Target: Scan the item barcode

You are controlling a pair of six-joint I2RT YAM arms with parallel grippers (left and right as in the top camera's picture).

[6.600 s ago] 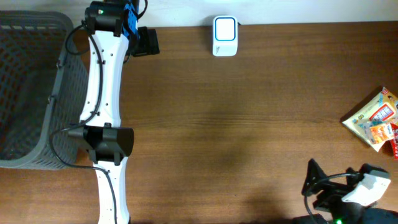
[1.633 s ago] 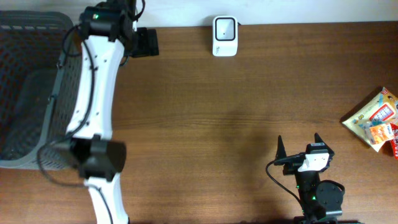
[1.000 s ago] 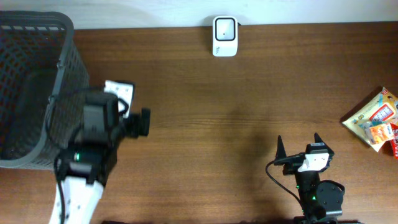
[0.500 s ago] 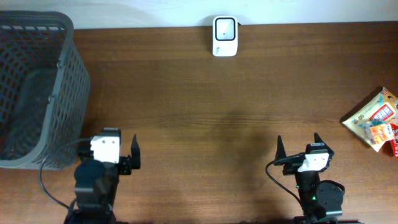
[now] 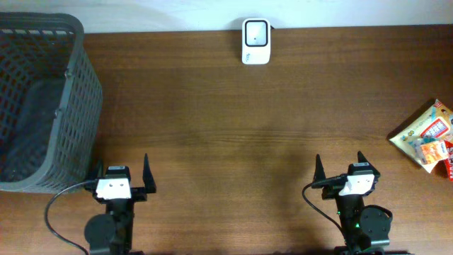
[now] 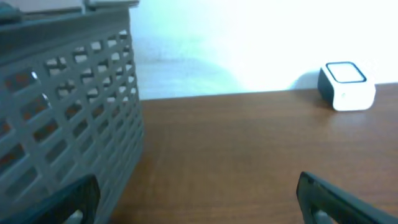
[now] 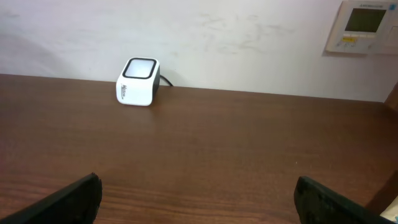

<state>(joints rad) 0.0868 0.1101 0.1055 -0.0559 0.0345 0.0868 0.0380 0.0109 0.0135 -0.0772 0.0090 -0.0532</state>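
Observation:
The white barcode scanner point(image 5: 255, 40) stands at the table's far edge, also in the left wrist view point(image 6: 346, 86) and the right wrist view point(image 7: 138, 81). The item, a bunch of colourful snack packets point(image 5: 428, 134), lies at the table's right edge, away from both arms. My left gripper point(image 5: 122, 170) sits at the front left, open and holding nothing point(image 6: 199, 202). My right gripper point(image 5: 339, 166) sits at the front right, open too, with bare table between its fingers point(image 7: 199, 199). Both point toward the far edge.
A tall grey mesh basket point(image 5: 42, 106) fills the left end of the table, close beside my left gripper point(image 6: 68, 124). A wall control panel point(image 7: 364, 25) hangs behind the table at the right.
My left arm has pulled back from beside the basket to the front left edge and now points forward. The right arm has not moved over the last second.

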